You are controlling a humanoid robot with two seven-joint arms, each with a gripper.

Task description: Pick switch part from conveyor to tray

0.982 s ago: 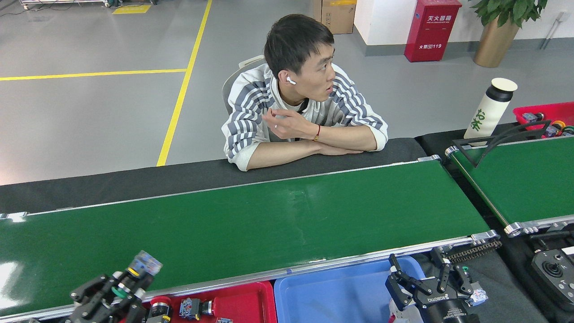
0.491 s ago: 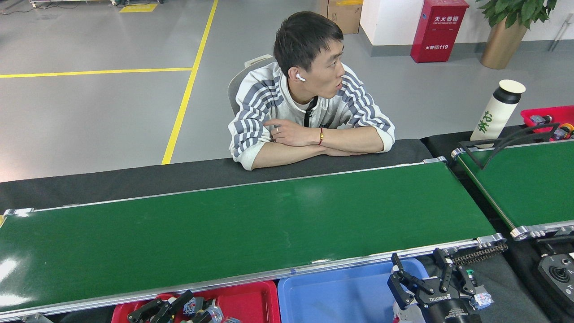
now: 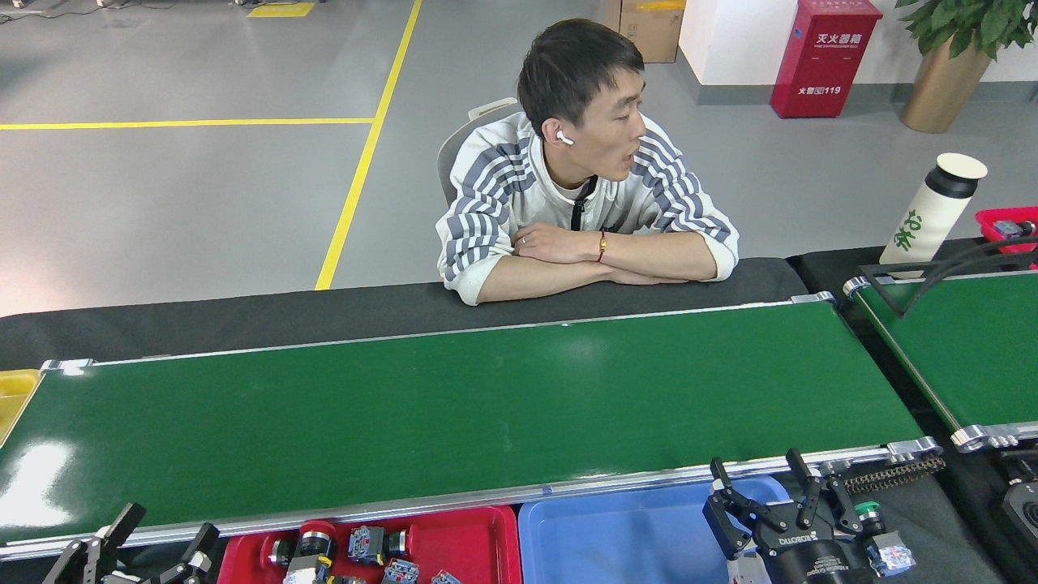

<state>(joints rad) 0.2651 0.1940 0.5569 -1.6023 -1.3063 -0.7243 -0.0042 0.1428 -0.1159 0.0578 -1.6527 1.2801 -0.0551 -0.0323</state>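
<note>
Green conveyor (image 3: 454,414) carries no switch part — several lie in the red tray (image 3: 474,539). Both the left claw (image 3: 134,547) and right claw (image 3: 766,503) are spread open, empty; the next move is probably waiting for a part.

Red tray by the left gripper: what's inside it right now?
The red tray holds several switch parts, one with a red button cap. Its near portion is cut off by the frame edge.

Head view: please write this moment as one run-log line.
conveyor: no part | red tray: parts | left gripper: open | right gripper: open
</note>
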